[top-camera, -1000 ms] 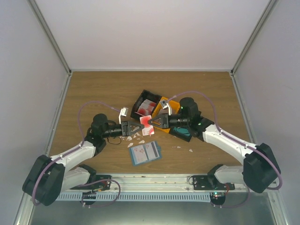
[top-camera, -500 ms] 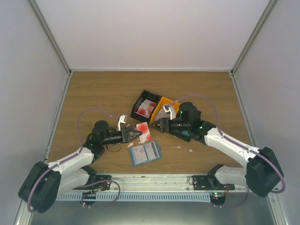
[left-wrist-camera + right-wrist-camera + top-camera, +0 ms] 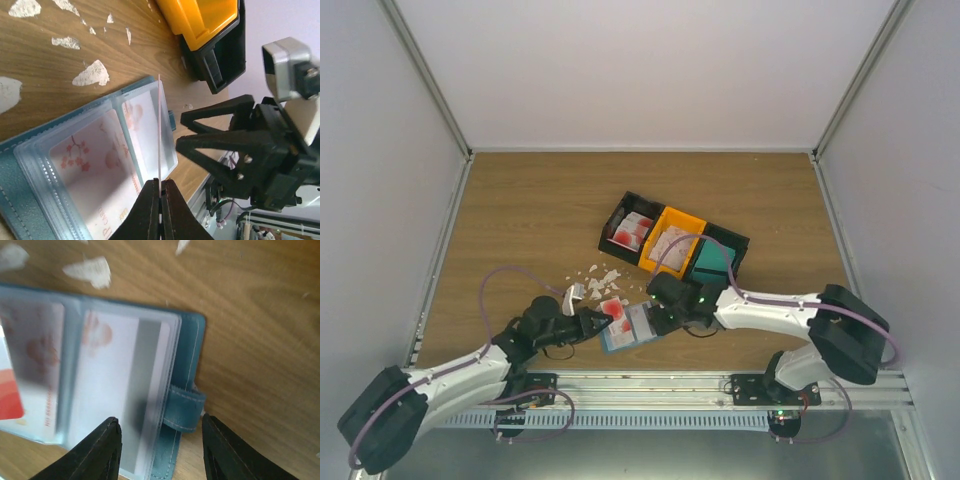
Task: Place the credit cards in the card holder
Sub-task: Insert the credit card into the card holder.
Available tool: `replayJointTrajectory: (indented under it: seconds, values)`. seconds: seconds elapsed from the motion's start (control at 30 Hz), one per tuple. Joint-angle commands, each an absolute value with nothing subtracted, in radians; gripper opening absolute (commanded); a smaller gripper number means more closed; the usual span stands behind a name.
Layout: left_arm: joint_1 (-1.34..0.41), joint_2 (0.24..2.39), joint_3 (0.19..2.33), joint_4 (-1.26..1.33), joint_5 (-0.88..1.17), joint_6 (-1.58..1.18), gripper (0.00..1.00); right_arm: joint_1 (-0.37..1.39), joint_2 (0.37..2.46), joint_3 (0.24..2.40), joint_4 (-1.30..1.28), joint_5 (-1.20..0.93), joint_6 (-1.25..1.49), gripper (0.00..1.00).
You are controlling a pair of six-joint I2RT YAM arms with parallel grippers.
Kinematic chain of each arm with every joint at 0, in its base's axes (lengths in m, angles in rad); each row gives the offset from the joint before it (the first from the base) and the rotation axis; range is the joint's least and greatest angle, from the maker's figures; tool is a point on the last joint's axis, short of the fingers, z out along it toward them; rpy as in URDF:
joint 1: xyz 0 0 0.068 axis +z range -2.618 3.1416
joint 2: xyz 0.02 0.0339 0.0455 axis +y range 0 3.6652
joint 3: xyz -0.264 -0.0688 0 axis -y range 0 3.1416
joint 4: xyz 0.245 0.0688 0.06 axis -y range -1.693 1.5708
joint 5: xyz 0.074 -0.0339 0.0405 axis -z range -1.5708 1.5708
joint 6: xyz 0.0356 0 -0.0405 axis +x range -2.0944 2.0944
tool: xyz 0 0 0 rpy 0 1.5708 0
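L grip (image 3: 160, 194): clenched on a card (image 3: 159, 131), seen edge-on in left wrist view.
Card: white w/ red print, right over holder (image 3: 75, 165), over its left clear pocket; touching or not, can't tell.
Holder: lies open on table (image 3: 520, 200), near edge, centre, btwn both grips.
R grip (image 3: 160, 442): released, jaws spread over holder's right side, strap tab (image 3: 186, 407) btwn the fingers.
Pocket cards (image 3: 115, 375): already in holder.
Bin cards (image 3: 636, 230): in black bin (image 3: 616, 222), far of holder.
Scraps (image 3: 595, 275): far-left of holder.
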State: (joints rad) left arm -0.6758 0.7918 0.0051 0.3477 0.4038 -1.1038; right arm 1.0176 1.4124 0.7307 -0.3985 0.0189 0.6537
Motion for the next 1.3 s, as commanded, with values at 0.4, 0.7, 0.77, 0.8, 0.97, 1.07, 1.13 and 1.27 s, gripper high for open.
replayJointTrajectory:
  seconds: [0.4, 0.7, 0.77, 0.8, 0.97, 1.07, 1.13, 1.27]
  values:
    - [-0.860, 0.920, -0.083, 0.512, 0.178, -1.326, 0.00, 1.074, 1.492, 0.661, -0.386, 0.011, 0.827, 0.35]
    - [-0.866, 0.975, -0.092, 0.538, 0.187, -1.330, 0.00, 1.074, 1.497, 0.641, -0.390, 0.003, 0.866, 0.33]
    - [-0.870, 0.985, -0.091, 0.543, 0.186, -1.329, 0.00, 1.074, 1.501, 0.642, -0.389, -0.020, 0.868, 0.32]
    - [-0.873, 0.996, -0.092, 0.549, 0.185, -1.330, 0.00, 1.074, 1.505, 0.644, -0.388, -0.021, 0.868, 0.32]
    - [-0.887, 1.077, -0.089, 0.617, 0.185, -1.320, 0.00, 1.074, 1.511, 0.637, -0.372, -0.041, 0.871, 0.30]
    - [-0.897, 1.141, -0.078, 0.653, 0.183, -1.318, 0.00, 1.074, 1.513, 0.633, -0.366, -0.047, 0.874, 0.29]
    - [-0.901, 1.181, -0.075, 0.677, 0.175, -1.319, 0.00, 1.074, 1.512, 0.632, -0.368, -0.050, 0.874, 0.29]
    - [-0.911, 1.237, -0.074, 0.713, 0.167, -1.332, 0.00, 1.075, 1.502, 0.620, -0.364, -0.053, 0.880, 0.28]
